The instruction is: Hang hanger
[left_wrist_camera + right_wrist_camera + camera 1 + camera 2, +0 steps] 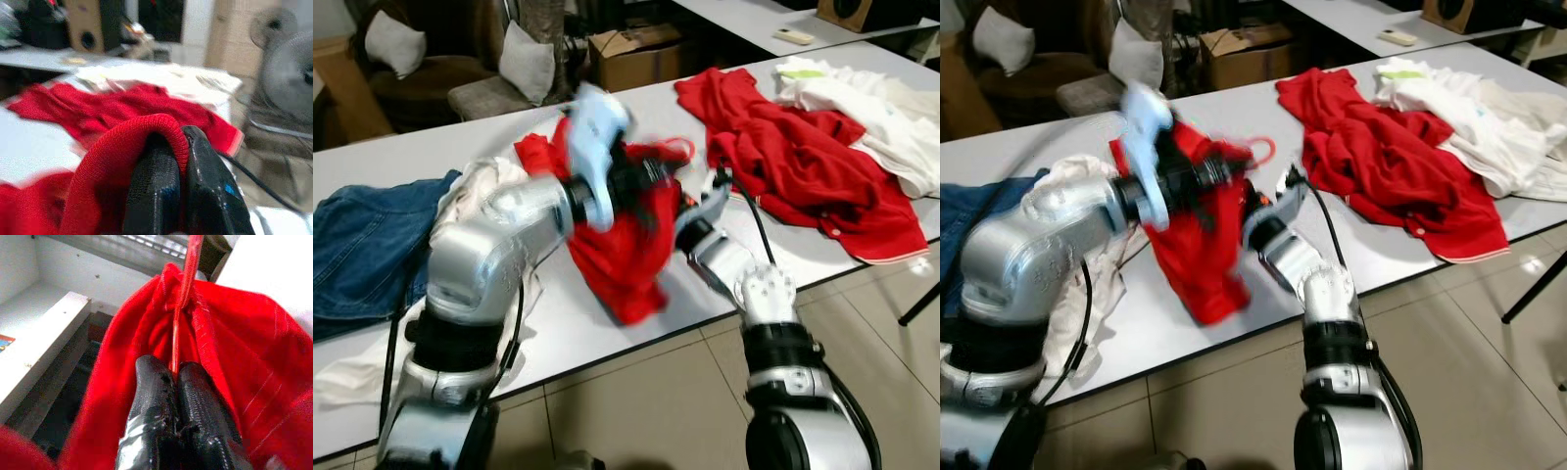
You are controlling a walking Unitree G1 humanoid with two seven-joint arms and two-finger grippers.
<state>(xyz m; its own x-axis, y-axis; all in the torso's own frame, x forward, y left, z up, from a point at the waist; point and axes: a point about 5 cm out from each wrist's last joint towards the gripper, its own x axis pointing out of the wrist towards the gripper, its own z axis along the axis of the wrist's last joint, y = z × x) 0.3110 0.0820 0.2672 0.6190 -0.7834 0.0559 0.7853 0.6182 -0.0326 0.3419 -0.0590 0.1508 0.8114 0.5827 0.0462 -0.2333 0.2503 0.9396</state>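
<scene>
Thin red plastic hanger point(182, 308) sits inside a soft red knit garment point(631, 245), both lifted just above the white surface point(558, 333) at its near edge. Hanger looks light, stiff and slim, likely slippery; the garment is limp and would slide off easily. Best hold is the hanger's neck below the hook point(675, 149). Right hand point(171, 377) has fingers pressed together on the hanger's stem. Left hand point(183, 147) is clamped on a fold of the garment's ribbed edge.
</scene>
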